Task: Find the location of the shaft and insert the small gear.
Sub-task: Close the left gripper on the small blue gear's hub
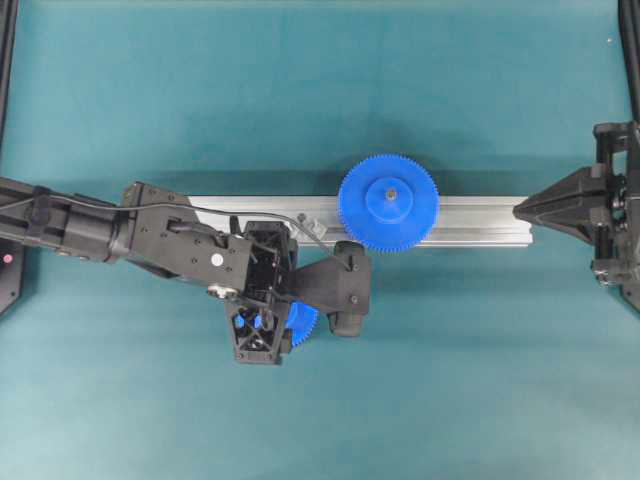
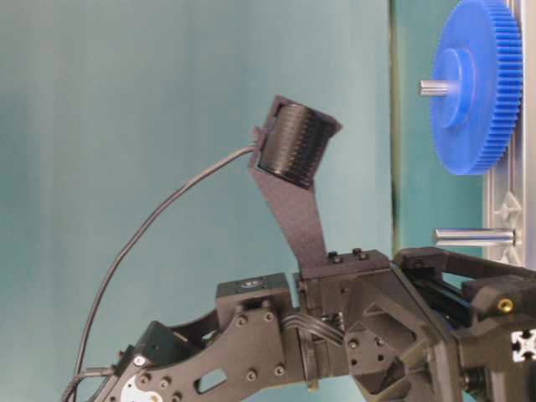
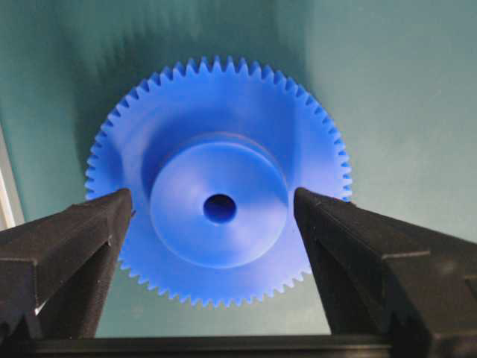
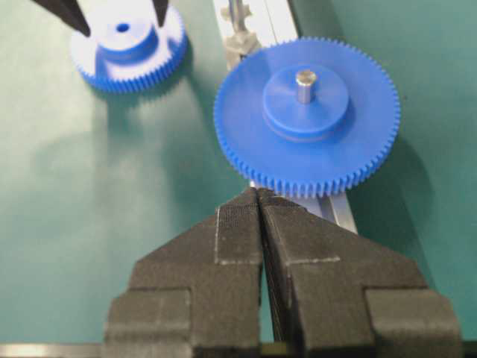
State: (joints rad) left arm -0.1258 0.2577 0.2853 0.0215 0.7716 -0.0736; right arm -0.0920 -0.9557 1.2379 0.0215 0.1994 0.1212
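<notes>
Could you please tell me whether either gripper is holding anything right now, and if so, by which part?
Nothing is held. The left gripper is open, its fingers either side of the small gear's hub without touching. The right gripper is shut and empty.

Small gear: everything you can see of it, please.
The small gear is a blue plastic disc with fine teeth, a raised round hub and a centre hole. It lies flat on the teal table, hub up, just off the beam. The open left claw straddles its hub, fingers either side; contact can't be judged.
</notes>
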